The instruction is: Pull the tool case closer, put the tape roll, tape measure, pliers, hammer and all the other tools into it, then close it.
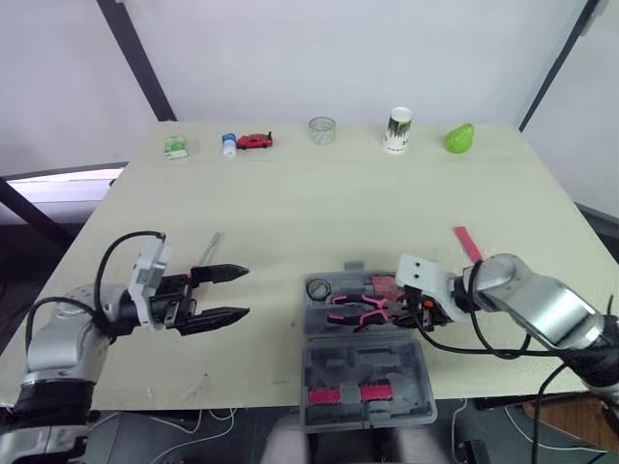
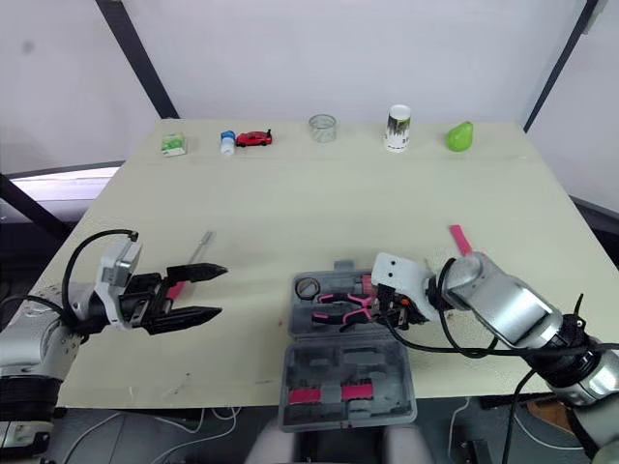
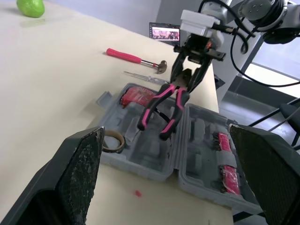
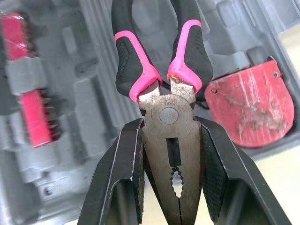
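1. Grey moulded plastic tool case [image 1: 358, 362] lies open at 6 o'clock on the pale wooden bench [image 1: 290, 193]. Its lid half is nearest the robot and its tray half is just beyond.
2. In the tray, a brown tape roll [image 1: 316, 288] sits in the 10 o'clock corner and a red tape measure [image 3: 136, 96] in the 1 o'clock corner.
3. The right gripper [image 3: 188, 77] hangs over the tray's 3 o'clock edge. Its jaws pinch the steel head of the pink-and-black-handled pliers [image 3: 161, 105], and the handles slope down toward 9 o'clock. I cannot tell whether the handle tips touch the tray.
4. The step in hand looks to be seating the pliers. To do it well, line the splayed handles up with the moulded recess between roll and tape measure. Lower until the handles bear on the plastic, then lay the head flat.
5. Part the jaws only once the pliers rest fully in the recess. Let go early and the tool could tip across the hinge or land on the tape measure, which would stop the lid closing.
6. The left gripper [image 1: 242, 292] hovers at 9 o'clock of the case, well apart, jaws spread and empty. It could steady the case wall if the tray shifts.
7. A pink-handled hammer [image 3: 133, 57] lies on the bench at 2 o'clock of the case, not yet packed.
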You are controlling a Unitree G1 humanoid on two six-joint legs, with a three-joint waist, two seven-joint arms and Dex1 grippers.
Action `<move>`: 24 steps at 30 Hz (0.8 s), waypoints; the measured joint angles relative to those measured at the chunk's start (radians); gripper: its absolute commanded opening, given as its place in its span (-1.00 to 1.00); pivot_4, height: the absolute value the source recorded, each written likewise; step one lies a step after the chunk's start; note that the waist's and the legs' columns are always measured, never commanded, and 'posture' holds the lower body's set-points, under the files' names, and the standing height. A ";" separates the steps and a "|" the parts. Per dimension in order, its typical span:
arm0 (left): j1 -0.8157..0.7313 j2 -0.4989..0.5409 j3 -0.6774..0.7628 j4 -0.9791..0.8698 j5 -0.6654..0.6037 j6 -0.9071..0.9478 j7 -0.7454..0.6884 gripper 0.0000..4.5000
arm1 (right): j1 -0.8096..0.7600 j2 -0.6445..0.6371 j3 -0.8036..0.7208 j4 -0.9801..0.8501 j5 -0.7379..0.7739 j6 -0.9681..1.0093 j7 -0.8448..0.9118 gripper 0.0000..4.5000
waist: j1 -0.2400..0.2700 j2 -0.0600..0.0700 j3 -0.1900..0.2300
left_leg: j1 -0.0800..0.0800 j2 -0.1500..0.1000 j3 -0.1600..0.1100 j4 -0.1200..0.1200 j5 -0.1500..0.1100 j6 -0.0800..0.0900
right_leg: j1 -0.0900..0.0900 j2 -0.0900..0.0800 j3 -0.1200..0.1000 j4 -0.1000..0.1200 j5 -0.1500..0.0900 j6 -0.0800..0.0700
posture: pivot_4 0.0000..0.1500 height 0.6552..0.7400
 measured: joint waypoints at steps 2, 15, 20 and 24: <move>0.016 0.000 -0.002 -0.026 -0.003 -0.001 0.000 1.00 | -0.025 0.033 0.032 0.044 -0.030 -0.020 0.004 -0.55 | -0.001 0.000 0.000 | 0.000 0.000 0.000 0.000 0.000 0.000 | 0.000 0.000 0.000 0.000 0.000 0.000 | 1.00 1.00; 0.082 -0.006 0.005 -0.082 -0.012 -0.023 0.009 1.00 | -0.084 0.156 0.138 0.152 -0.136 -0.073 0.046 -0.55 | -0.001 0.000 0.000 | 0.000 0.000 0.001 0.000 0.000 0.000 | 0.000 0.000 0.000 0.001 0.000 0.000 | 1.00 1.00; 0.090 -0.007 0.005 -0.086 -0.012 -0.036 0.010 1.00 | -0.085 0.184 0.140 0.180 -0.161 -0.080 0.055 -0.55 | -0.001 0.000 0.000 | 0.000 0.000 0.001 0.000 0.000 0.000 | 0.000 0.000 -0.001 0.001 0.000 0.000 | 1.00 1.00; 0.083 -0.007 0.005 -0.086 -0.012 -0.049 0.009 1.00 | -0.085 0.213 0.141 0.214 -0.180 -0.090 0.058 -0.55 | -0.005 0.000 0.000 | 0.001 0.001 0.001 0.000 0.000 0.000 | 0.000 0.001 -0.001 0.002 0.001 -0.001 | 1.00 1.00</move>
